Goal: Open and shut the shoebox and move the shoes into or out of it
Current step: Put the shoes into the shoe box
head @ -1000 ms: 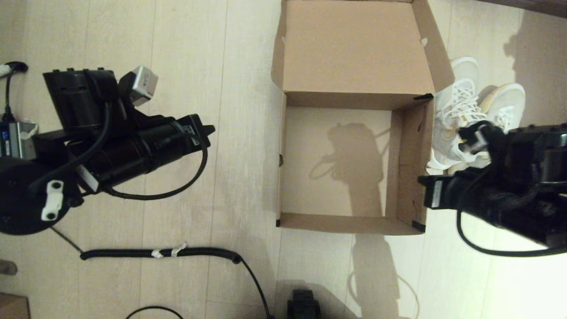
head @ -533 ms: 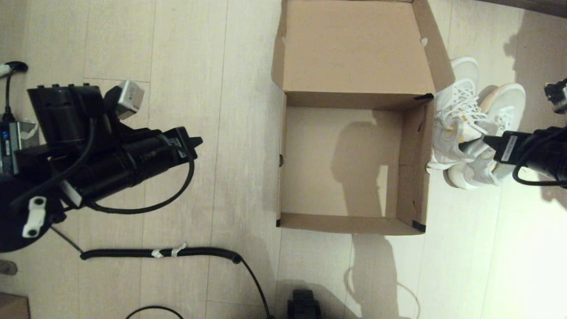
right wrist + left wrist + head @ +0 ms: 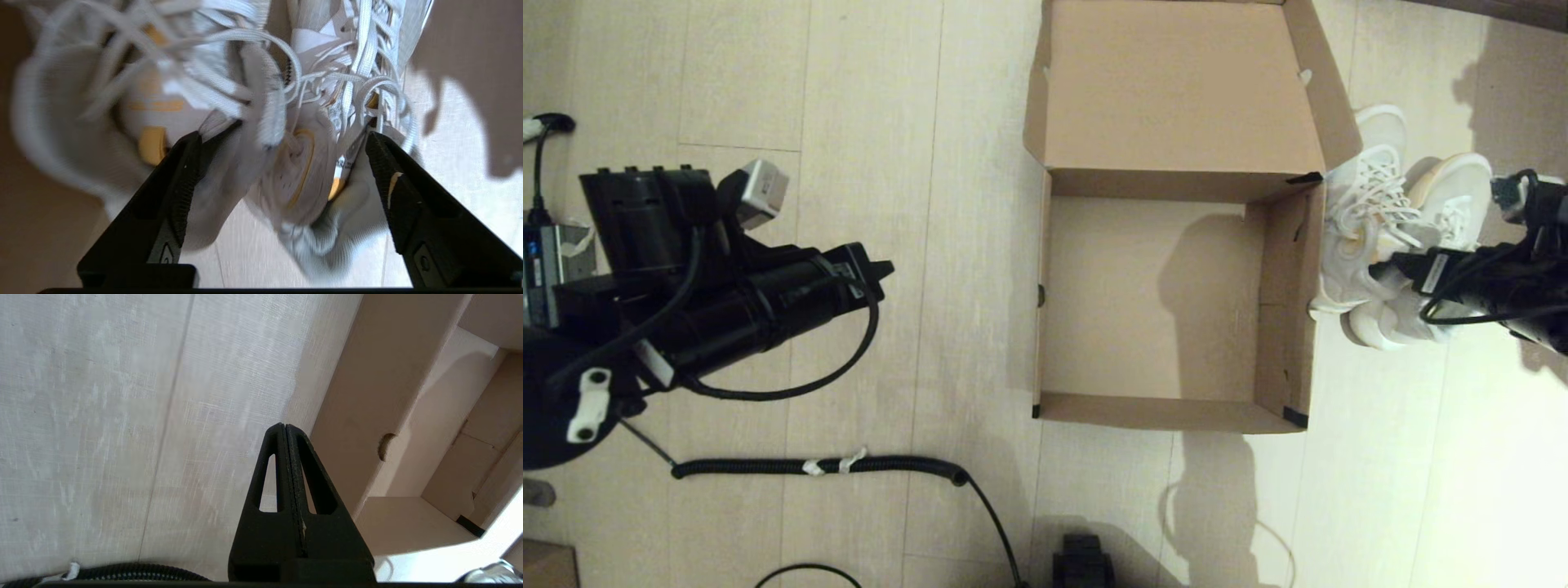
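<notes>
The brown shoebox (image 3: 1160, 412) stands open and empty on the floor, its lid (image 3: 1176, 82) folded back on the far side. Both white sneakers (image 3: 1372, 212) sit on the floor just right of the box. My right gripper (image 3: 1384, 268) is at their heel ends. In the right wrist view it (image 3: 282, 136) is open wide, its fingers (image 3: 184, 183) on either side of the shoes' collars (image 3: 294, 175), not clamped. My left gripper (image 3: 882, 268) hovers left of the box, shut and empty (image 3: 284, 426), with the box's left wall (image 3: 359, 396) beside it.
A coiled black cable (image 3: 825, 467) lies on the floor near left. A grey device with cables (image 3: 547, 261) sits at the left edge. A black part (image 3: 1082, 563) shows at the bottom middle.
My right arm swung away to the right of the box, then came back in at the shoes' heels. My left arm drew back a little to the left.
</notes>
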